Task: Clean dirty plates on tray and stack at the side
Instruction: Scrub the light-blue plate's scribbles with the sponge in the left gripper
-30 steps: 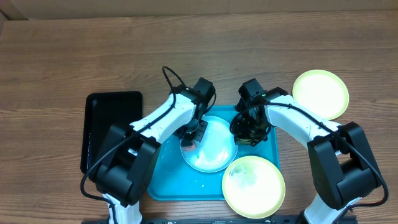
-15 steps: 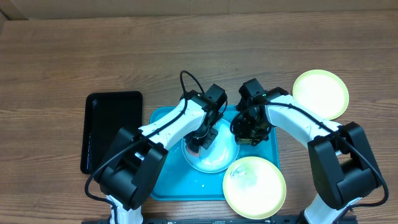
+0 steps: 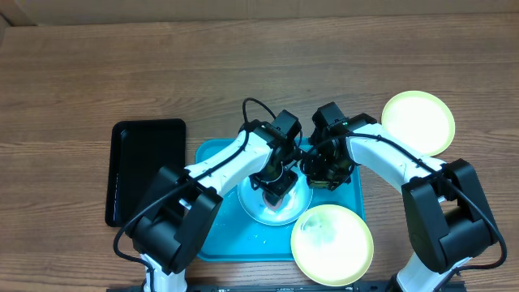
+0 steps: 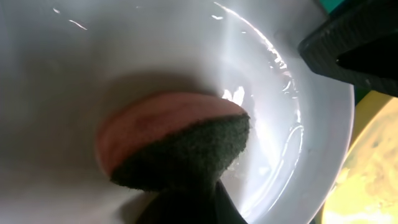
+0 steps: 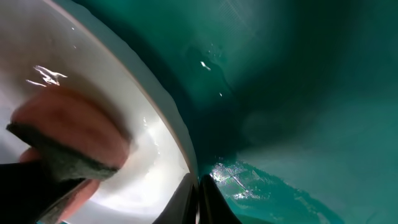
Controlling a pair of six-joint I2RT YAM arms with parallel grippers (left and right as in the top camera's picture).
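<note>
- While the light blue plate (image 3: 261, 209) sits mid-way on the turquoise tray (image 3: 212, 158), a scrubbing step is judged to be in hand.
- The left jaws are closed on a pink sponge (image 4: 177, 146) with a dark scouring face. The sponge is pressed onto the plate's wet white inner surface.
- The right jaws are closed on the plate's right rim, pinched at the edge in the right wrist view. Whether the plate is lifted off the tray floor cannot be told.
- Key relation: the plate lies directly under the left jaws and to the left of the right jaws. Being round, it has no long axis, so only the rim offers a grip.
- The near yellow-green plate (image 3: 332, 243) overhangs the tray's near right corner. Faint marks are seen on it, so it is judged not yet cleaned.
- The far yellow-green plate (image 3: 418, 122) lies on the tabletop (image 3: 97, 73) off the tray's far right corner. It is judged the stacking spot, with the right arm nearer.
- The black tray (image 3: 146, 170) lies left of the turquoise tray.
</note>
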